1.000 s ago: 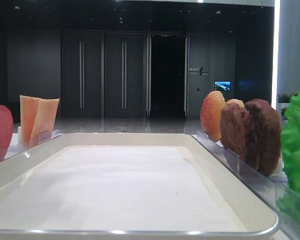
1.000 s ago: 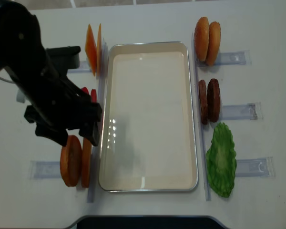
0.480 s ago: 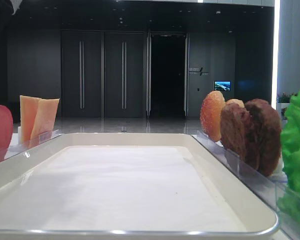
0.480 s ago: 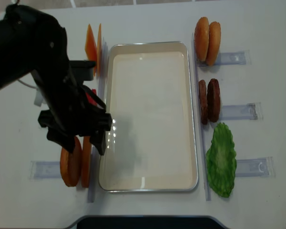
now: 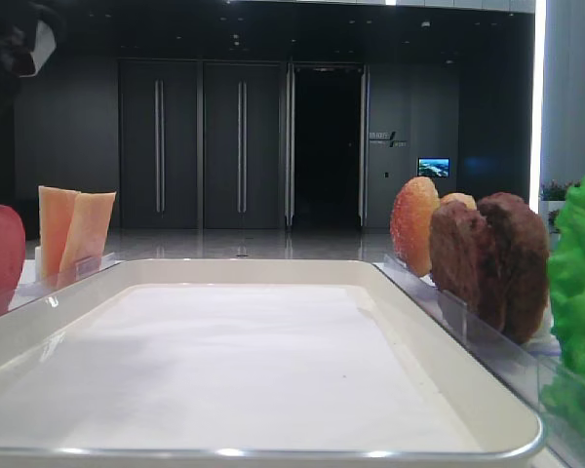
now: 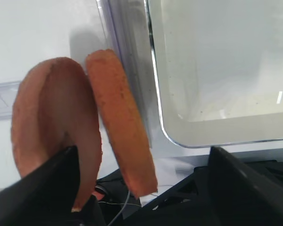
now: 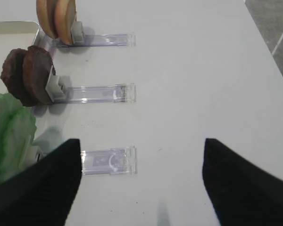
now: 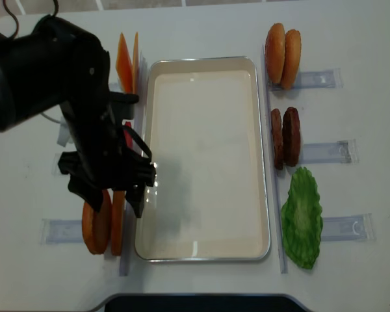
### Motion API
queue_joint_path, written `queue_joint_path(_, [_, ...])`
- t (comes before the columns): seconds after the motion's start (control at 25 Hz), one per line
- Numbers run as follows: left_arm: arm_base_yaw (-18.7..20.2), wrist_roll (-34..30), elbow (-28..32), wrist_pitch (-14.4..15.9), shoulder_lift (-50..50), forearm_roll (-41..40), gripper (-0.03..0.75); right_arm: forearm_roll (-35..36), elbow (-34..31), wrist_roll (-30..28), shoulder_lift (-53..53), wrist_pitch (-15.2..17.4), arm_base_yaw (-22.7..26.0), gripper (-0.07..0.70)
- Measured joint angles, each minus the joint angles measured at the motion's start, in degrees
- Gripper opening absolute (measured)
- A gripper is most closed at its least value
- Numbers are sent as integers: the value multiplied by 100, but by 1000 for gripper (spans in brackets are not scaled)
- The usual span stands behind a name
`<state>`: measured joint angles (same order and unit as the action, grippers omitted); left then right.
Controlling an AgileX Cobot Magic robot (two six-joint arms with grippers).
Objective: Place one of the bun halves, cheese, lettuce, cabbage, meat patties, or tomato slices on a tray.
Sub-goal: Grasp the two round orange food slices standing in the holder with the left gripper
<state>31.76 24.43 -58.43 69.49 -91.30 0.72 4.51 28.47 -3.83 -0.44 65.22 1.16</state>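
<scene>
tray (image 8: 263, 156) (bare), bun halves (image 8: 104, 221) alongside

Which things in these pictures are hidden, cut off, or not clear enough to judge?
- Tomato slices: in the overhead view the left arm covers nearly all of them; in the low front view the left edge cuts off the one that shows.
- Left gripper: in the left wrist view the bottom edge cuts off both fingers.
- Left bun halves: their edges disappear behind the dark gripper.
- Lettuce: the left edge of the right wrist view cuts it off.
</scene>
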Motion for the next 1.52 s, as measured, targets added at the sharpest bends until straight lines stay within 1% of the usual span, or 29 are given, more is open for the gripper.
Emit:
queue_joint_path(0.48, [0,-44,0,-29,-355,-191,641,0,0,0,0,0,0,534])
queue_joint_path(0.56, [0,-69,0,-33,-381,-198,622,0,0,0,0,0,0,534])
queue_joint_path(0.68, [0,-82,0,-40,-393,-230,532,0,0,0,0,0,0,534])
queue_joint_path(0.96, [0,-87,0,-28,-394,-378,157,0,0,0,0,0,0,534])
queue_joint_path(1.0, [0,-93,0,-16,-394,-412,144,0,0,0,0,0,0,534])
queue_joint_path(1.52, [0,-117,0,-16,-320,-392,144,-4,0,0,0,0,0,534])
